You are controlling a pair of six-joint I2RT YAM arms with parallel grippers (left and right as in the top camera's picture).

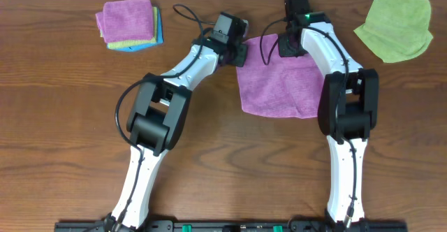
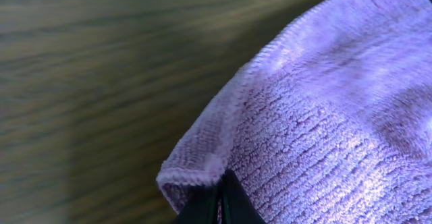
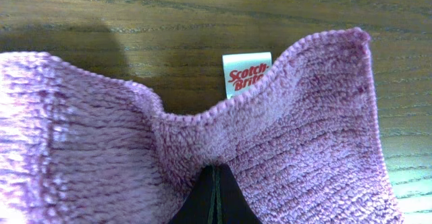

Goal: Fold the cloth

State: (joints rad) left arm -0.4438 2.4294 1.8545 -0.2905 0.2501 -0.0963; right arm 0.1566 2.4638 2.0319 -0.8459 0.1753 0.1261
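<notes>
Purple cloth (image 1: pixel 276 85) lies mid-tabletop (image 1: pixel 70 134), mostly flat, near edge down on the wood. Left end effector (image 1: pixel 239 52) sits at the cloth's far-left corner, fingers pressed together and pinching the hem; the corner curls up. Right end effector (image 1: pixel 289 48) sits at the cloth's far side, inward of the right corner, likewise clamped on the edge, with fabric bunched either side of the pinch. White tag (image 3: pixel 246 74) shows just beyond that edge. Well left of the cloth: stack of folded cloths (image 1: pixel 129 24). Well right of it: lime-green cloth (image 1: pixel 394 26).
</notes>
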